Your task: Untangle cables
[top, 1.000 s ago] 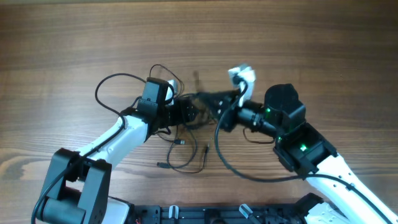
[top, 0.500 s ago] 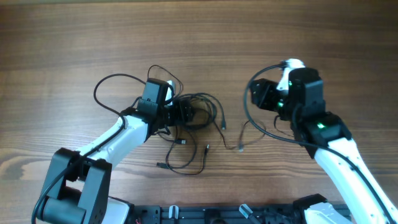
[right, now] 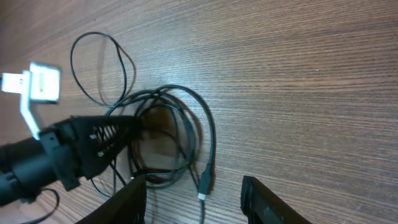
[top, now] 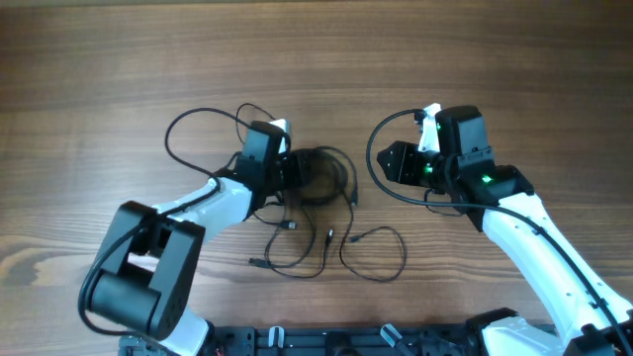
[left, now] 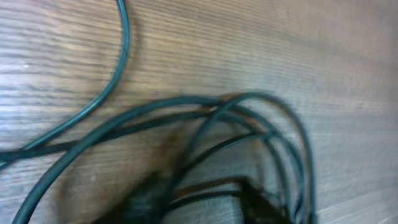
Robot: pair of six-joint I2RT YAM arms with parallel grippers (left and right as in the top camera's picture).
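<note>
The cables form a loose black coil [top: 348, 178] at the table's middle, with plug ends trailing toward the front [top: 287, 225]. One cable lies apart in an open loop [top: 396, 259] at the front right. My left gripper [top: 297, 176] sits on the coil's left side and is closing on its strands; the left wrist view is blurred, with strands [left: 186, 102] crossing between the fingers [left: 205, 202]. My right gripper [top: 391, 163] is open and empty, just right of the coil. In the right wrist view its fingers [right: 196, 205] frame a plug [right: 204, 183] of the coil [right: 208, 134].
A thicker black cable arcs from the left wrist [top: 188, 124], and another arcs by the right wrist [top: 374, 173]. The table is bare wood [top: 495, 59]. The robot base rail runs along the front edge [top: 326, 341].
My right gripper pulled one cable out to the right, let it go, and moved back toward the coil. That cable now lies looped at the front. My left gripper shifted slightly away from the front.
</note>
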